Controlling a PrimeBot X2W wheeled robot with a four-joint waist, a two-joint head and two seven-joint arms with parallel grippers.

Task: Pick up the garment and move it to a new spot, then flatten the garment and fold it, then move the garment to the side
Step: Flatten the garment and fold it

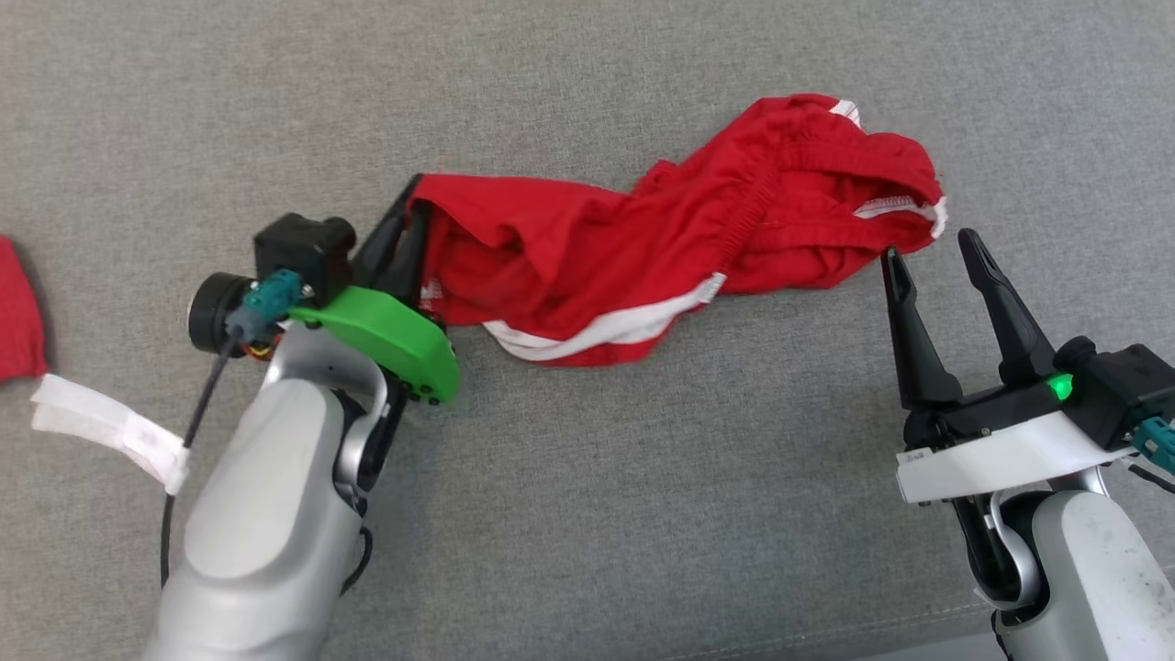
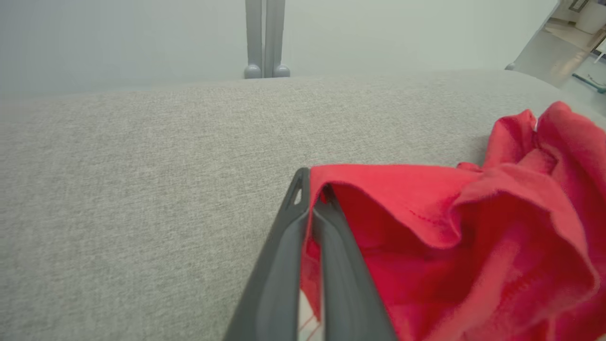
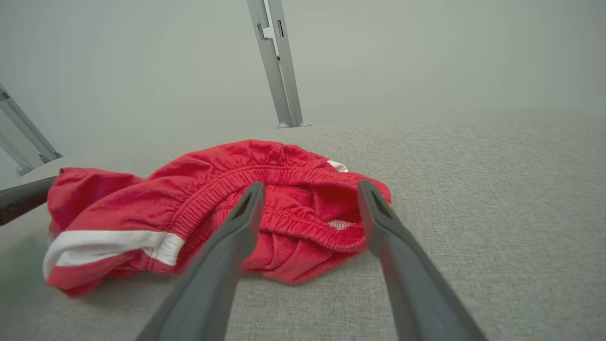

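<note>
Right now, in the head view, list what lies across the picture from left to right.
A red cloth at the edge → white strip → left gripper, shut → red garment, pinched at its left end → right gripper, open.

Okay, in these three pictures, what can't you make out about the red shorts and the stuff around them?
- Head view: tips of the left gripper, covered by the hem of the red shorts.
- Head view: red cloth, cut off by the left edge; what it is, unclear.
- Head view: print on the white label, too small to read.
- Left wrist view: how many layers are pinched, hidden between the fingers.
</note>
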